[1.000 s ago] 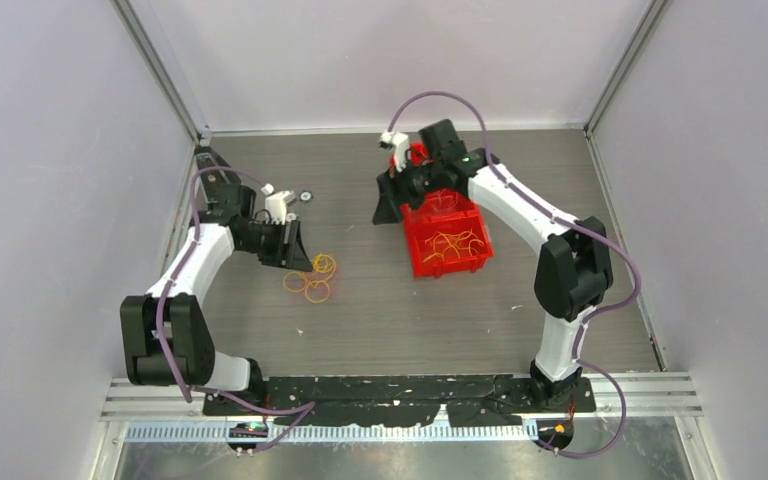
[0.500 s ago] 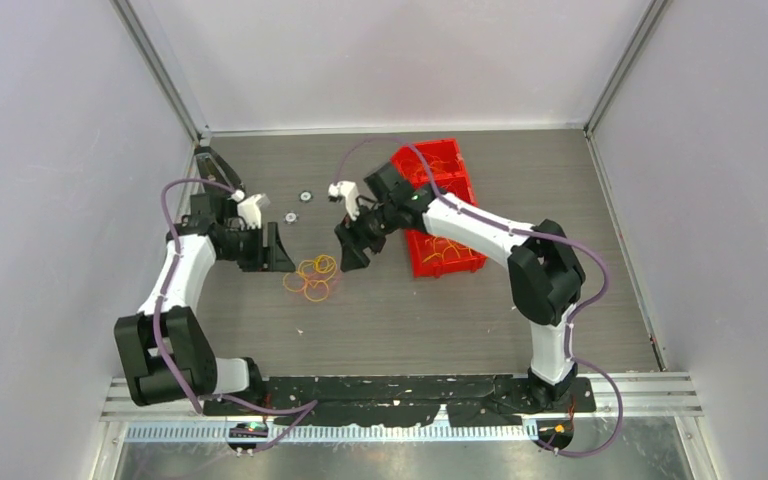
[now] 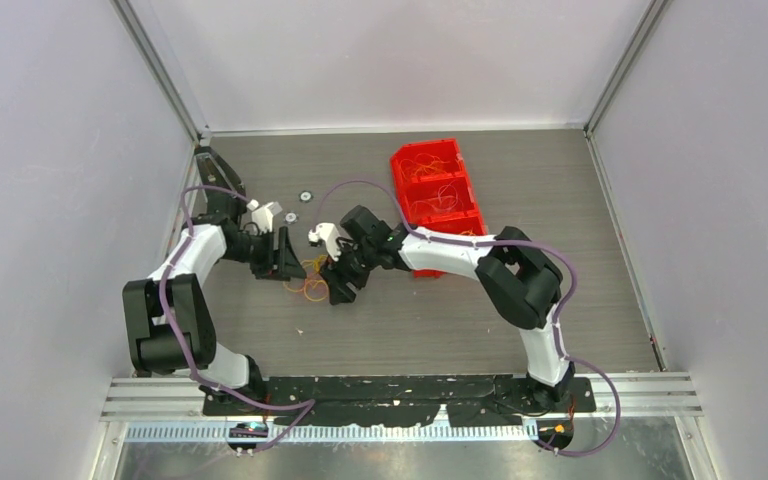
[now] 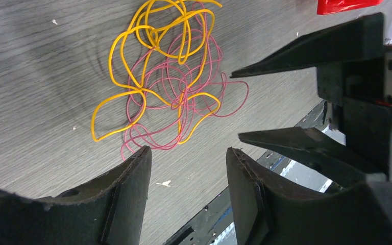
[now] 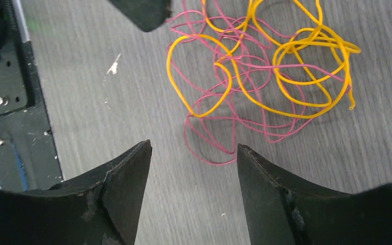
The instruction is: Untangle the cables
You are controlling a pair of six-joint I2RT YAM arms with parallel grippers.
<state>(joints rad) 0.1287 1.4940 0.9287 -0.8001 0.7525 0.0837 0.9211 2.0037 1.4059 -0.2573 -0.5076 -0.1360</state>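
Orange-yellow and pink-red cables (image 4: 169,87) lie in one tangle flat on the table (image 3: 410,320), left of centre in the top view. Left pincer (image 3: 290,266) sits at 9 o'clock of the tangle, jaws spread wide, holding nothing, tips just short of the strands. Right pincer (image 3: 343,286) is at 3 o'clock, also wide and empty, near the pink loops but not touching. Red bin (image 3: 438,190) at 2 o'clock, well apart, thin strands inside
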